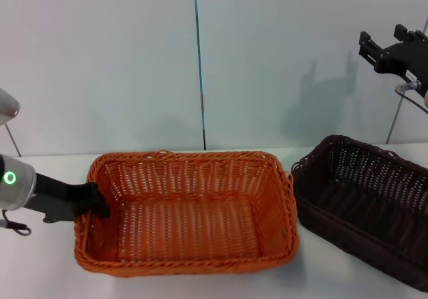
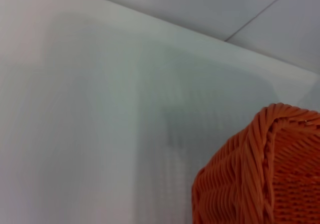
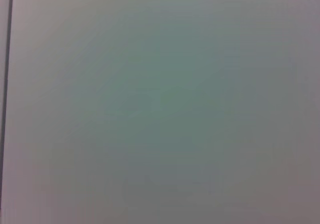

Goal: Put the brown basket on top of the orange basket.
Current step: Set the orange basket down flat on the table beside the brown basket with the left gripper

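Observation:
The orange basket [image 1: 187, 212] sits on the white table in front of me, open side up and holding nothing. My left gripper [image 1: 95, 202] reaches in from the left and lies against the basket's left rim, its black tip over the wall. In the left wrist view a corner of the orange basket [image 2: 265, 174] fills the lower right. The brown basket [image 1: 374, 205] stands just right of the orange one, their near corners almost touching, and runs off the right edge. High above it, my right gripper [image 1: 382, 45] hangs open in front of the wall, holding nothing.
A pale wall [image 1: 267, 65] with a thin dark vertical seam [image 1: 199, 65] stands close behind the table [image 1: 40, 259]. Bare white tabletop shows left of the orange basket. The right wrist view holds only blank wall.

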Controlling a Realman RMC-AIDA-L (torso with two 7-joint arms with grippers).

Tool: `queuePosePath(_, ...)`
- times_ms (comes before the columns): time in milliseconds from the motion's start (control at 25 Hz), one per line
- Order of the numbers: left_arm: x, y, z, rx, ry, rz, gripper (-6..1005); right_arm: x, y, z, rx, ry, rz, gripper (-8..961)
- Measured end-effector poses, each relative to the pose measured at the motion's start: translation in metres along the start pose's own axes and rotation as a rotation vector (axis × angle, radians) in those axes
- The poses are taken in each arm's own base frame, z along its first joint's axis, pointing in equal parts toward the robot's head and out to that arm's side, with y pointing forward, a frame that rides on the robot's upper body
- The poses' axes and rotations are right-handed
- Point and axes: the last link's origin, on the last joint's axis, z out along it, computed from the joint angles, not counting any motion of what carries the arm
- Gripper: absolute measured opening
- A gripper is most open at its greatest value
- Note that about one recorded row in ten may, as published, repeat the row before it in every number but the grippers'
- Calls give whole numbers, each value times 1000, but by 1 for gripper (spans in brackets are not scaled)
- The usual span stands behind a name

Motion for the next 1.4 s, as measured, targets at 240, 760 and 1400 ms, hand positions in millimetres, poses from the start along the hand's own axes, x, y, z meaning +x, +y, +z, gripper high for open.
queuePosePath(240,-3,-6,12,12,22,-14,130,0,-1,0,3,2,-1,683)
queuePosePath(760,-9,-19,27,45,49,-24,130,3,-7,2,19,8,-7,682)
queuePosePath(1400,-23,-18,50,57,63,46,125,4,-15,1,44,7,-26,682)
